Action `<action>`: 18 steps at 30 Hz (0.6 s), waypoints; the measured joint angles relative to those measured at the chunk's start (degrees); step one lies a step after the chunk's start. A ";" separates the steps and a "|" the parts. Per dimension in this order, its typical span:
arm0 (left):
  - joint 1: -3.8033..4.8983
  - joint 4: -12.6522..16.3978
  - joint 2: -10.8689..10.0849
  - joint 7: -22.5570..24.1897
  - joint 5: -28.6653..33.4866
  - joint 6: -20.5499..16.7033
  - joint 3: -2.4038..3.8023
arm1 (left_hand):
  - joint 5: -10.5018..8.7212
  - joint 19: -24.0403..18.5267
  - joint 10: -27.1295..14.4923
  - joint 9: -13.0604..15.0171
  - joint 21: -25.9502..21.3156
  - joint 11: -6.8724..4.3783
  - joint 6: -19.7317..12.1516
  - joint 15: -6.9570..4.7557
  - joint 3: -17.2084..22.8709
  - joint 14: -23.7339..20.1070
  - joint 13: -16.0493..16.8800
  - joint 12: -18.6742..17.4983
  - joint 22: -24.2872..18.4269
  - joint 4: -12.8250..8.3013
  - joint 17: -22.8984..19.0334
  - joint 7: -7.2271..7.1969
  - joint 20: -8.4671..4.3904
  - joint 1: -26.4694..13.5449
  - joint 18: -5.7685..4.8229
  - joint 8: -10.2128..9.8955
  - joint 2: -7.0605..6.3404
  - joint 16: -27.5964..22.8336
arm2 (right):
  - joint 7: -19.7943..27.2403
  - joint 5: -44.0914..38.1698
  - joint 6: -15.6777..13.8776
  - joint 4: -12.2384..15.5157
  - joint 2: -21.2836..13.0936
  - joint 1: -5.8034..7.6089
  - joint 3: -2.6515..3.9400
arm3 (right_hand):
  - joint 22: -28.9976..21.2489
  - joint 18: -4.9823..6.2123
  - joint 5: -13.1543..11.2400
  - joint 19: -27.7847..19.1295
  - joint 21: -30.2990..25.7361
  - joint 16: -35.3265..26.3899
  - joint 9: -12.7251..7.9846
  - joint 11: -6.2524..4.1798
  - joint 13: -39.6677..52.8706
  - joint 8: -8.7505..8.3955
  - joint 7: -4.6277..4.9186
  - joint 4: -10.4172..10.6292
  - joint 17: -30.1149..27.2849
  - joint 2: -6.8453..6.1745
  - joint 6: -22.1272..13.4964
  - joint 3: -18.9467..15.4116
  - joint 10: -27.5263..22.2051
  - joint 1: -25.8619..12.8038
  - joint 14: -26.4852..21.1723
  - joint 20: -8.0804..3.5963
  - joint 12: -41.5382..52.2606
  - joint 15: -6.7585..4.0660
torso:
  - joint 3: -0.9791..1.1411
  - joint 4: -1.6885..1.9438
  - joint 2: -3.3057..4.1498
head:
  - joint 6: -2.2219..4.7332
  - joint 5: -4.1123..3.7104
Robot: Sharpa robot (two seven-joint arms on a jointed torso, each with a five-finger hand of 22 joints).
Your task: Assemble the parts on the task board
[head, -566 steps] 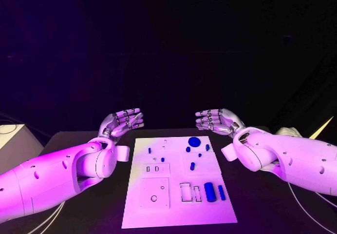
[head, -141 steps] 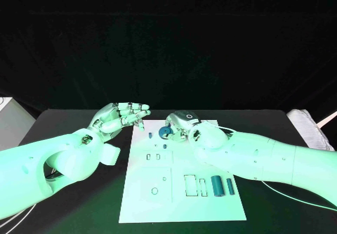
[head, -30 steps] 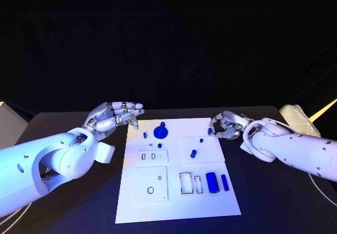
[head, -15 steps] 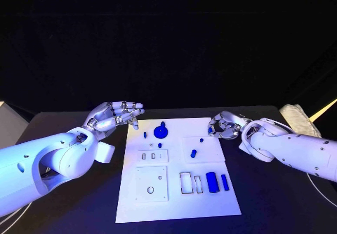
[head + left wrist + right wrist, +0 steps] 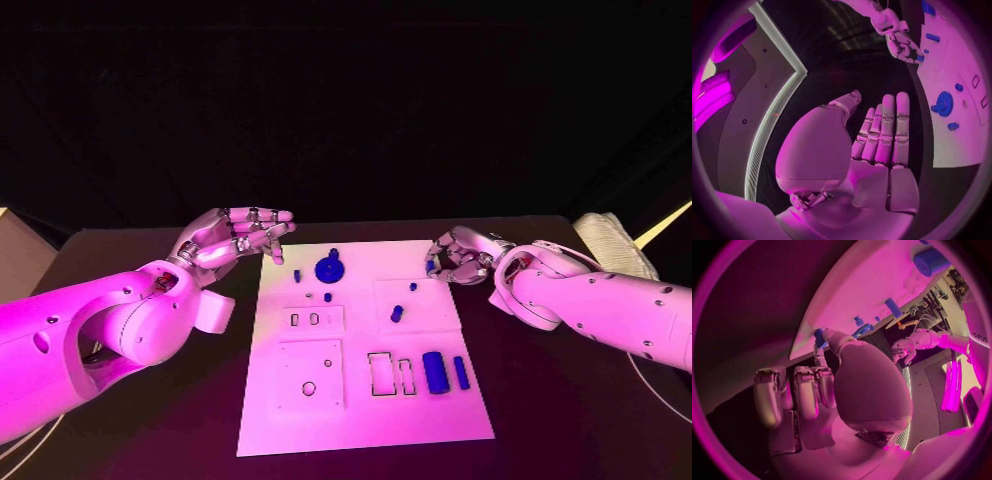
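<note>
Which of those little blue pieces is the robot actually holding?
The small blue peg at the white task board's far right edge; the right hand pinches it. The other blue pieces sit untouched.

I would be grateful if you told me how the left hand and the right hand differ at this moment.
The left hand hovers beside the task board's far left corner with fingers apart, holding nothing; the right hand sits at the far right edge, pinching a small blue part. The left hand's fingers reach out straighter in its wrist view; the right hand's curl in. Both are silver, on white arms.
</note>
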 measured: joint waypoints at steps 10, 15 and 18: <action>0.00 -0.08 -0.02 -0.01 -0.01 0.00 0.00 | 0.00 0.00 0.00 0.00 0.00 0.00 0.00 0.00 0.00 0.00 0.00 0.00 0.00 0.00 0.00 0.00 0.00 0.00 0.00 0.00 0.00 0.00 | -1.05 -0.03 -2.68 2.35 -0.45 -0.08 -0.06 | 0.05 0.01 -1.29 -0.01 0.88 0.00 0.14 -0.09 0.00 0.39 -0.14 -0.58 0.00 0.77 0.37 1.42 0.08 0.00 0.20 -0.40 0.44 -0.20 | -0.01 0.00 -0.09 | -0.02 -0.05; 0.00 -0.39 -0.01 -0.01 -0.01 0.00 0.00 | 0.00 -0.06 0.00 0.00 0.07 0.00 0.00 0.00 0.01 0.00 0.00 0.00 0.01 -0.01 -0.02 0.00 0.03 0.00 0.00 0.00 0.00 0.00 | -4.48 -0.03 -5.26 7.51 -1.79 0.97 0.11 | 0.04 0.00 -2.66 -0.01 1.15 0.00 0.14 -0.09 0.00 0.71 -0.14 -0.96 0.00 1.13 0.36 2.70 0.08 -0.08 0.20 -0.40 0.44 -0.20 | -0.04 -0.01 -0.18 | -0.02 0.00; 0.00 -0.69 -0.01 -0.01 -0.02 -0.01 0.00 | 0.00 -0.51 0.00 0.00 0.26 0.00 0.00 -0.21 0.16 -0.21 0.00 0.00 0.11 -0.16 -0.14 0.00 0.08 0.00 0.00 0.00 0.00 0.00 | -7.43 -0.13 -6.98 11.56 -2.44 2.04 0.26 | 0.04 0.01 -2.66 -0.01 1.15 0.00 0.14 -0.08 0.04 0.71 -0.14 -0.96 -0.01 1.22 0.35 2.70 0.08 -0.01 0.20 -0.39 0.44 -0.20 | -0.08 -0.07 -0.26 | 0.03 0.04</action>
